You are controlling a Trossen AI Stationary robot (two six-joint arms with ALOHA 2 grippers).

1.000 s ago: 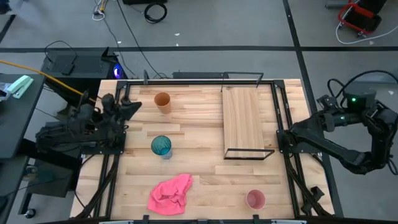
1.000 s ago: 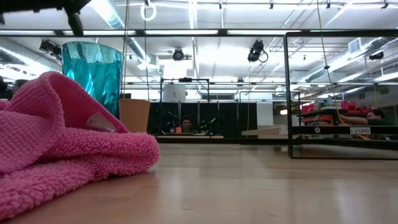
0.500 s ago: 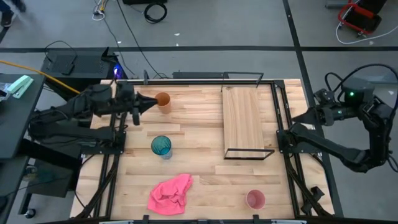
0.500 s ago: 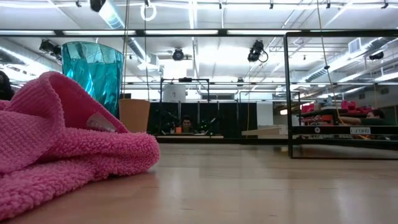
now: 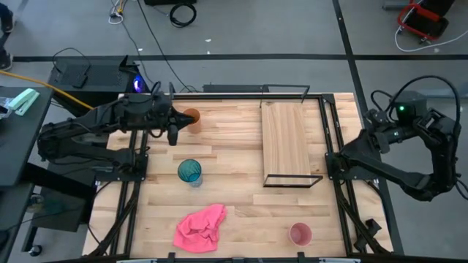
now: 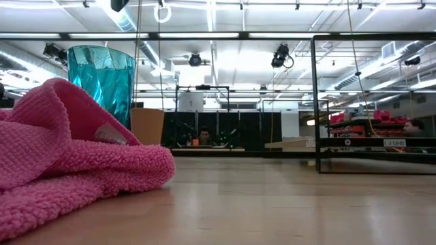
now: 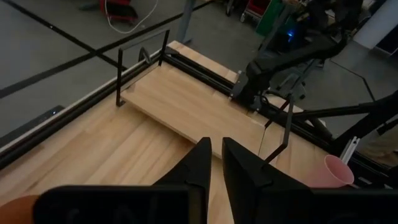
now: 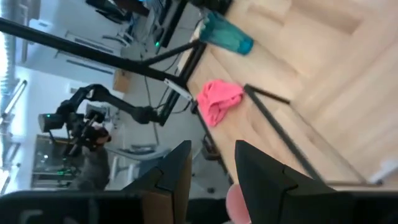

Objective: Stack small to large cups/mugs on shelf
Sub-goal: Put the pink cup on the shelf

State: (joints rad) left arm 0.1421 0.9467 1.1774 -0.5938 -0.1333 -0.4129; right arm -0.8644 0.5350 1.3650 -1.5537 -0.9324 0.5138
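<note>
The orange cup (image 5: pixel 192 117) stands upright at the table's far left. The teal cup (image 5: pixel 189 171) stands upright nearer, and the pink cup (image 5: pixel 300 234) stands upright near the front edge at the right. The shelf (image 5: pixel 285 139), a pale board in a black wire frame, lies at the far right. My left gripper (image 5: pixel 179 119) hovers just left of the orange cup with its fingers (image 7: pixel 203 163) almost together, holding nothing. My right gripper (image 5: pixel 371 119) is off the table's right edge, open (image 8: pixel 212 158) and empty.
A crumpled pink cloth (image 5: pixel 199 228) lies near the front edge, left of the pink cup. It fills the left of the low view (image 6: pixel 68 156), with the teal cup (image 6: pixel 102 78) behind it. Black rails (image 5: pixel 131 175) run along the table's left and right sides.
My left arm has swung out from beside the table's left edge toward the far edge and the right. Its gripper now hovers beside the orange cup. The cups, cloth and shelf have not moved.
</note>
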